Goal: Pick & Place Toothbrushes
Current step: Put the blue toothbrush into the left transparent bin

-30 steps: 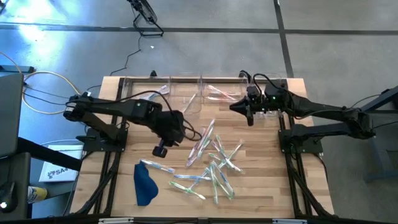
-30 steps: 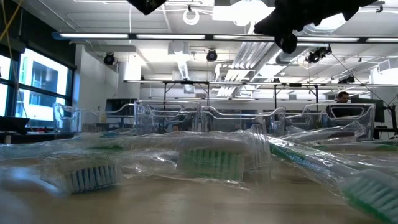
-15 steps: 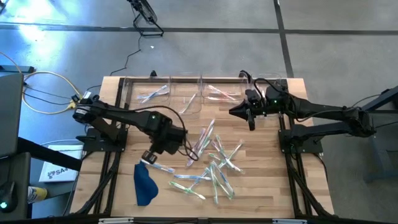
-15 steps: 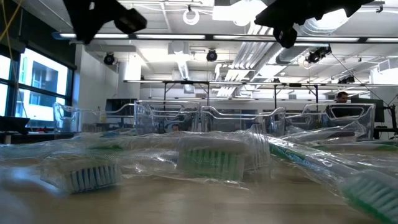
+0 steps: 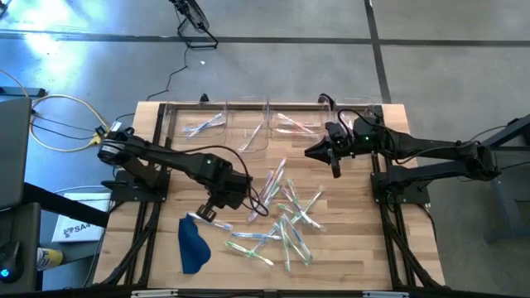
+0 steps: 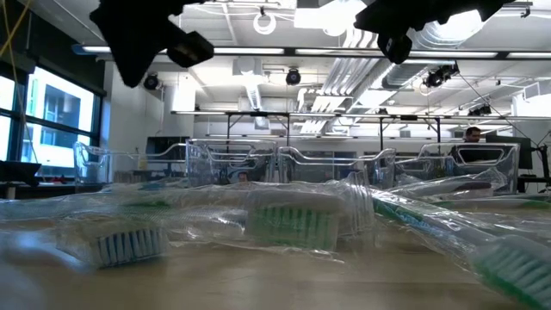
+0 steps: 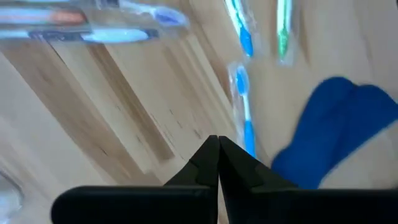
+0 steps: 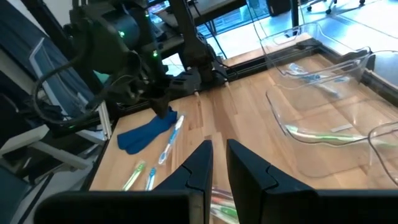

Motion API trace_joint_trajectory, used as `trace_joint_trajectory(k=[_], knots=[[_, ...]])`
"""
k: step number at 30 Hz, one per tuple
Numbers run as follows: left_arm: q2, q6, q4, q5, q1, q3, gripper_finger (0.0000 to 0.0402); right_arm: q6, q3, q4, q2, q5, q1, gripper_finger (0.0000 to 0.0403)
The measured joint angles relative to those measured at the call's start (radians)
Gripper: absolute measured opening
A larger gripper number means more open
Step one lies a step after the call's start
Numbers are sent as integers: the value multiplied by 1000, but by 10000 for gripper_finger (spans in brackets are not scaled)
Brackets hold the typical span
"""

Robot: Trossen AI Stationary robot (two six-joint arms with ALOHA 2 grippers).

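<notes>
The left gripper, jaws pressed together and empty, hangs over a blue toothbrush beside the blue cloth. The right gripper, jaws barely apart, holds nothing. A few toothbrushes lie in the clear bins at the bench's far edge; most of the toothbrushes remain mid-bench.

My left arm and right arm are matte black, jointed tubes with thin black cables looped alongside. Right wrist housing shows small green lights. Fingers are dark, flat-sided, tapering wedges.
</notes>
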Motion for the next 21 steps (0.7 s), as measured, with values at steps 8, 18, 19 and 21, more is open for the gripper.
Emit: trace_joint_trajectory(k=[8,18,19,21], knots=[[-139,-11,74,-7,0,-206,0,6,0,16,0,3,0,39],[-224,-69,159,-93,-121,-393,0,10,0,30,0,80,0,39],[-217,-53,169,-93,-136,-393,0,10,0,28,0,84,0,39],[-209,-27,178,-94,-165,-393,0,9,0,29,0,87,0,39]])
